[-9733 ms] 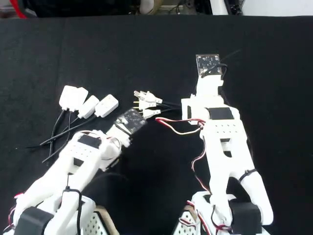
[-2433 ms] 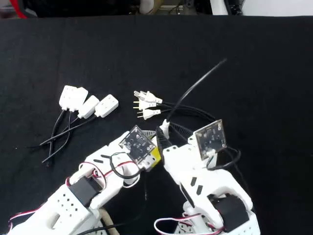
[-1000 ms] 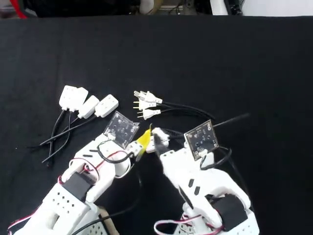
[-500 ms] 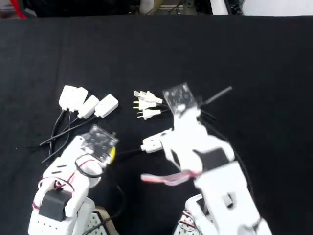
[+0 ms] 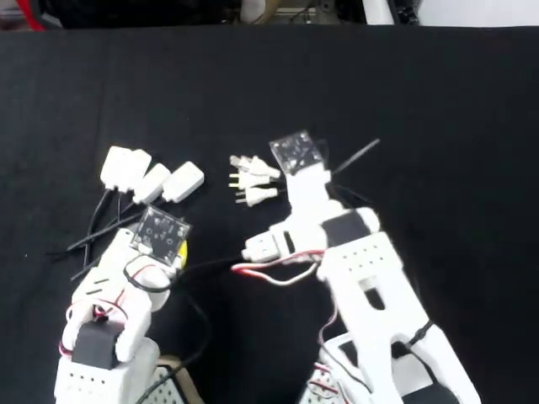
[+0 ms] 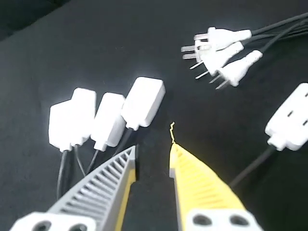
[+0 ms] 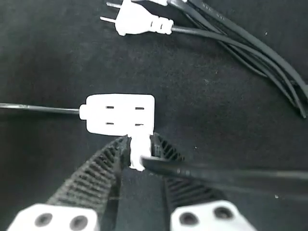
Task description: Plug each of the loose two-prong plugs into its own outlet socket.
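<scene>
— Where does the plug sit relative to the right tool?
— Between its two dark ribbed fingers, which are clamped on the white plug. The plug's front end touches the long side of a white outlet socket lying flat just ahead of the fingertips.

— And the left tool?
— Its fingers are spread, one grey and one yellow, with nothing between them. It hangs near a group of four sockets lying side by side. The loose plugs lie farther off, bunched together with their prongs pointing toward that group.

— Anything you can't make out?
— The held plug's prongs are hidden, so I can't tell whether they are in the socket. From above, the right arm covers its own tool.

— The surface?
— A black cloth surface, with black cables trailing from the plugs. Clutter along the far edge is too cropped to identify.
</scene>
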Controlling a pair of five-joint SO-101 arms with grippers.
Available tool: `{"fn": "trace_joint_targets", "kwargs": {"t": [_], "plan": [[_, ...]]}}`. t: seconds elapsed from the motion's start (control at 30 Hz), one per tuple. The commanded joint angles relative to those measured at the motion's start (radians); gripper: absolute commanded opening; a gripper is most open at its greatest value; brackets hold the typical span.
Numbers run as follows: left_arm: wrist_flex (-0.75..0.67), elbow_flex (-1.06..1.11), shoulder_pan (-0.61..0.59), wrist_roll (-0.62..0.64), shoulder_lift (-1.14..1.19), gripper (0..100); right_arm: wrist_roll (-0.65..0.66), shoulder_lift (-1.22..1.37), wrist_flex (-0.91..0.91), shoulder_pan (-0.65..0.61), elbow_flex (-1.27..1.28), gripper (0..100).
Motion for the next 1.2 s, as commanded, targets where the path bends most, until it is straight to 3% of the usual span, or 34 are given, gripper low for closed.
{"fn": "trace_joint_targets", "kwargs": {"t": [0.0, 0.43, 0.6, 1.17], "plan": [[-0.017, 0.004, 0.021, 0.002, -0.006, 13, -0.025, -0.013, -0.052, -0.029, 0.013, 1.2], [-0.015, 0.005, 0.022, 0.002, -0.006, 13, -0.055, -0.013, -0.166, -0.058, 0.093, 1.2], [-0.015, 0.007, 0.022, 0.002, -0.006, 13, -0.051, -0.01, -0.21, 0.005, 0.097, 1.2], [-0.02, 0.018, 0.024, 0.002, -0.006, 13, -0.057, -0.007, -0.239, -0.02, 0.133, 1.2]]}}
